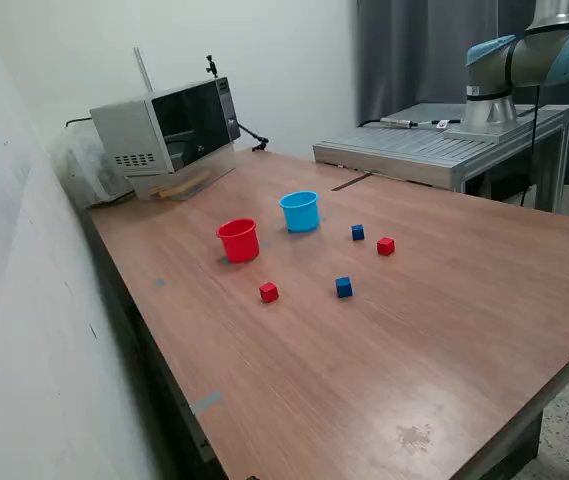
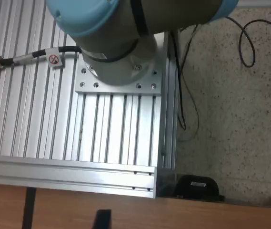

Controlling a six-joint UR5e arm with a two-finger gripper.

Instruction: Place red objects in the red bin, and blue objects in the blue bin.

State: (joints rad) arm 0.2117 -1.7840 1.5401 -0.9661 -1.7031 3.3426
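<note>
In the exterior view the red bin (image 1: 238,240) and the blue bin (image 1: 300,211) stand upright side by side on the wooden table (image 1: 444,330). One red cube (image 1: 269,292) lies in front of the red bin. A second red cube (image 1: 386,246) lies toward the exterior view's right. One blue cube (image 1: 358,232) sits beside the blue bin and another blue cube (image 1: 344,287) lies nearer the front. The arm (image 1: 524,60) rises from its base at the far right, and its gripper is out of that frame. The wrist view shows the arm's base and platform, and at its bottom edge a dark sliver (image 2: 103,219), possibly a fingertip.
A microwave (image 1: 169,130) stands at the table's far left corner by the wall. A ribbed aluminium platform (image 1: 434,145) carries the arm's base (image 2: 121,52), with cables (image 2: 249,43) on the speckled floor beside it.
</note>
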